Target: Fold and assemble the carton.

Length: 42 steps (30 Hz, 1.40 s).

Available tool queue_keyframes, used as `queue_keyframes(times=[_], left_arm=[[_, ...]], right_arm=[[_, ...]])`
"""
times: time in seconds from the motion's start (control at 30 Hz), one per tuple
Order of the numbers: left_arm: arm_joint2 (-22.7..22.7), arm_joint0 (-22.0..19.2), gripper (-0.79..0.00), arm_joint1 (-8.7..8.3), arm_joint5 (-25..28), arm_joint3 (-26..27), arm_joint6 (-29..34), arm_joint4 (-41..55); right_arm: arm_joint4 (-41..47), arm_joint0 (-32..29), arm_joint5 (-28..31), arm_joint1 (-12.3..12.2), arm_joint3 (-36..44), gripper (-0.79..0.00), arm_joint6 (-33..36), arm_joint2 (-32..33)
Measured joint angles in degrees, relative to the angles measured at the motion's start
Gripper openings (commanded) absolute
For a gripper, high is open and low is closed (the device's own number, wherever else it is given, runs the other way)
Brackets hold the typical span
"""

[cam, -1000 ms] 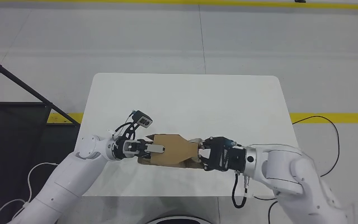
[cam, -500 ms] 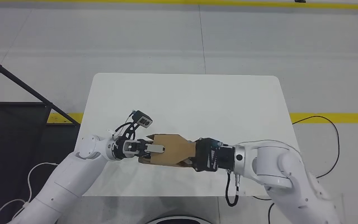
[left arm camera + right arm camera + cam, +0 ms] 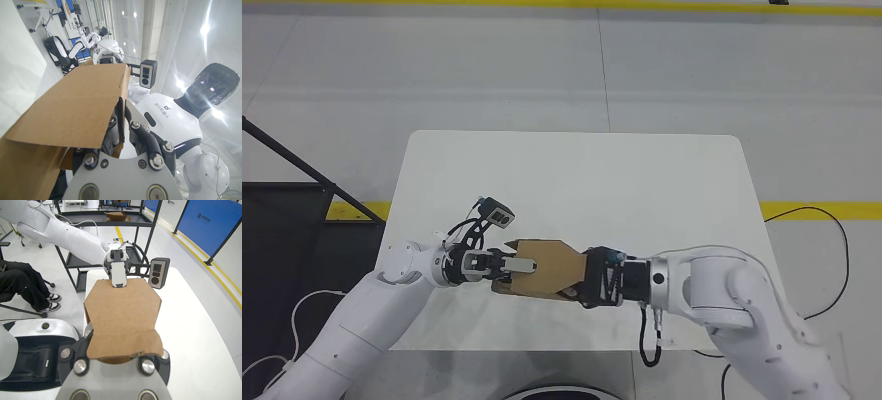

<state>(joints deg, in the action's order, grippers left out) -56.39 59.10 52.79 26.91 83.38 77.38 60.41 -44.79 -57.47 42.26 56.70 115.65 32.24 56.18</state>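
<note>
A brown carton [image 3: 552,268] hangs well above the white table [image 3: 642,180], near its front edge, held between both arms. My left gripper [image 3: 517,267] is shut on the carton's left end; one white finger [image 3: 118,275] lies flat on the top panel [image 3: 122,306], and that panel sits between its fingers. My right gripper [image 3: 592,280] is pressed up against the carton's right end. A bent end flap [image 3: 124,344] lies over its tip and hides it.
The carton is close to the table's front edge; the bare tabletop stretches behind it and to the right [image 3: 682,200]. A black frame [image 3: 282,190] stands off the table's left side, and a black shelf rack [image 3: 105,220] stands beyond it.
My right gripper has slid left along the carton's right end, closer to the left gripper. The left arm and the carton's left end have stayed still.
</note>
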Motion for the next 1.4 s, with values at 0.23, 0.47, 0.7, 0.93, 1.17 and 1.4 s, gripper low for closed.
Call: queue_keyframes(times=[0.23,0.47,0.7,0.93,1.17,1.4], left_arm=[[0.0,0.0,-0.785,0.0,0.0,0.0,0.0,0.0],[0.0,0.0,-0.785,0.0,0.0,0.0,0.0,0.0],[0.0,0.0,-0.785,0.0,0.0,0.0,0.0,0.0],[0.0,0.0,-0.785,0.0,0.0,0.0,0.0,0.0],[0.0,0.0,-0.785,0.0,0.0,0.0,0.0,0.0],[0.0,0.0,-0.785,0.0,0.0,0.0,0.0,0.0]], right_arm=[[1.1,-0.6,0.3,-0.2,0.4,-0.514,0.4,1.0],[2.2,-3.5,0.6,-1.1,1.6,-0.517,0.9,4.8],[2.6,-8.4,0.9,-2.3,3.7,-0.517,0.6,10.8],[4.8,-13.0,2.0,-3.4,5.1,-0.517,-0.3,17.1],[6.5,-15.8,-0.4,-4.0,6.4,-0.502,-1.9,23.0],[8.0,-15.5,-0.4,-4.3,8.8,-0.031,-2.0,25.7]])
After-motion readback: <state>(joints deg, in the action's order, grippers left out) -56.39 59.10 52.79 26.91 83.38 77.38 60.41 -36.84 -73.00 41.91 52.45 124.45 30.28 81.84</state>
